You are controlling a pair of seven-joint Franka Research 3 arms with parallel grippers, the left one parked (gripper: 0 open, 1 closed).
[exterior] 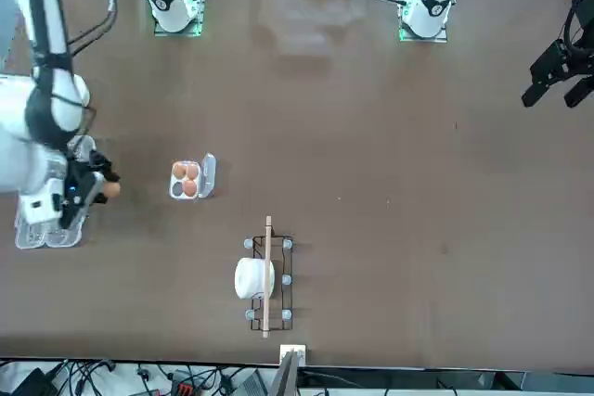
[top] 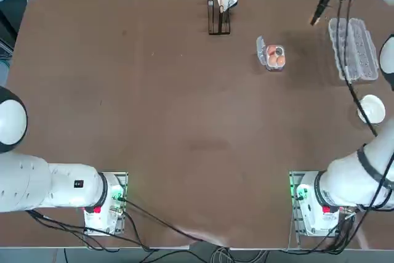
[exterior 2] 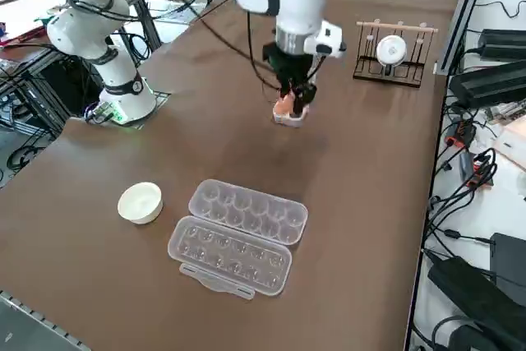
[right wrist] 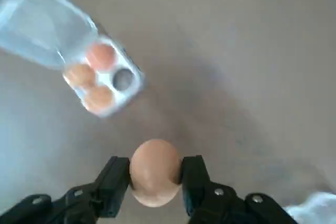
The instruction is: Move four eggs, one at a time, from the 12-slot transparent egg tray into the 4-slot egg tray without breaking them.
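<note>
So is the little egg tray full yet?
Not yet. The 4-slot egg tray holds three eggs; one cup is empty. The right gripper holds the fourth egg.

Top view: overhead, straight down on the counter [top: 154,121], arm bases at 6 o'clock.
Front view: high across the counter, facing the robot.
Right side view: raised, diagonal, from the robot's right.
Right wrist view: close above the pincer [right wrist: 155,174].
Shared: 4-slot egg tray [top: 274,55], seen in all four.

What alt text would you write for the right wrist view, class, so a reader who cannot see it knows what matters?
The right gripper is shut on an orange-brown egg, held above the brown table. Beyond it sits the 4-slot egg tray, lid flap open, with three eggs in its cups and one cup empty.
</note>
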